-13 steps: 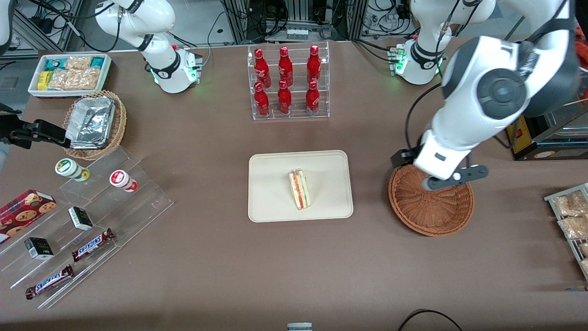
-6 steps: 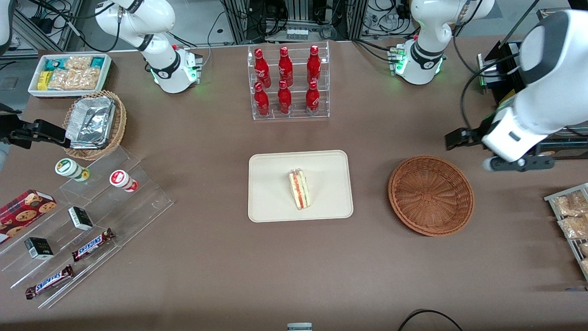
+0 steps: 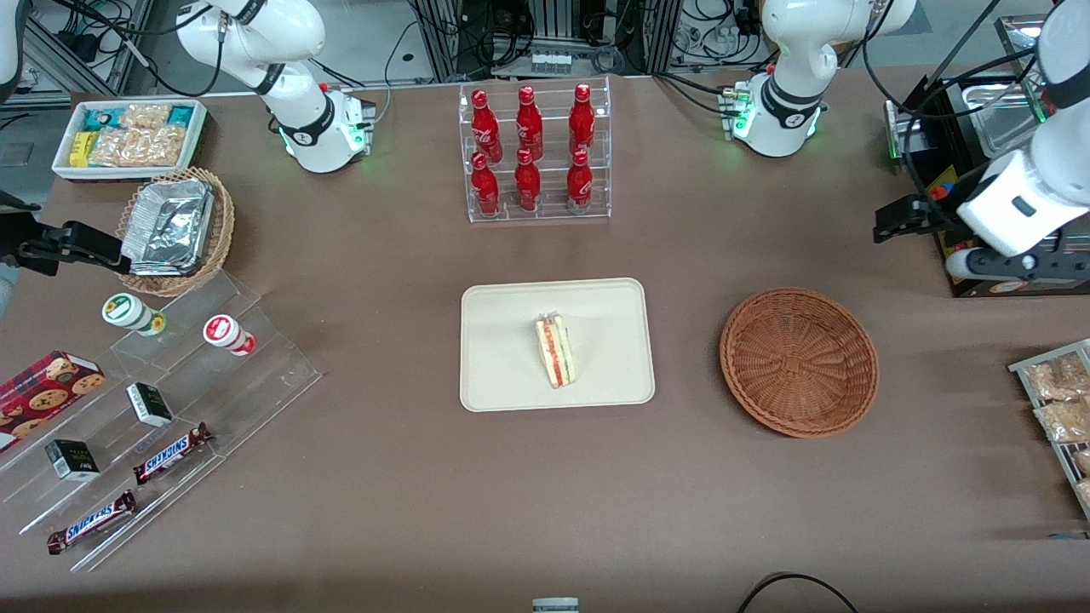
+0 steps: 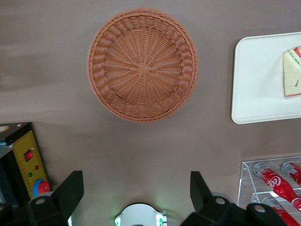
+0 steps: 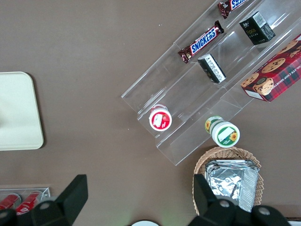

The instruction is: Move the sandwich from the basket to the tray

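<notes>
The sandwich [image 3: 555, 351] lies on the cream tray [image 3: 511, 375] in the middle of the table, its red and green filling edge showing. The round reddish-brown basket [image 3: 799, 362] beside the tray holds nothing. My left gripper [image 3: 1009, 266] hangs high, off past the basket toward the working arm's end and a little farther from the front camera. The left wrist view looks down on the basket [image 4: 142, 68], a corner of the tray [image 4: 258, 80] and part of the sandwich [image 4: 292, 73]; the gripper [image 4: 135, 186] is open with only bare table between its fingers.
A clear rack of red bottles [image 3: 534, 153] stands farther from the front camera than the tray. A dark box with a yellow panel [image 4: 30, 160] sits under the gripper's end of the table. Snack packets [image 3: 1056, 400] lie on a rack near the basket. The arm's base [image 3: 779, 119] is nearby.
My left arm has swung off from above the basket toward the working arm's end of the table, uncovering the basket. Sandwich, tray and basket have not moved.
</notes>
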Motion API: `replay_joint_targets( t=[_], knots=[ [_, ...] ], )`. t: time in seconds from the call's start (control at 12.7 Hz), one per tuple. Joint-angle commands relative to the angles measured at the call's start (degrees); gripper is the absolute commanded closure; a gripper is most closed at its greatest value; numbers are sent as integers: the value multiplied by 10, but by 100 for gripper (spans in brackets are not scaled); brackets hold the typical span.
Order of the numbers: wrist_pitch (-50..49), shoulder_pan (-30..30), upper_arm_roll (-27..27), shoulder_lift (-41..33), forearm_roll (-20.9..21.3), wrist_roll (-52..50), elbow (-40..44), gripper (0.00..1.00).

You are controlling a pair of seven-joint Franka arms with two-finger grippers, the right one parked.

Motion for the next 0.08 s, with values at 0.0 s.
replay_joint_targets(
  t=[0.0],
  knots=[
    [-5,-14,5,-28,19,9,-15,0]
  ],
)
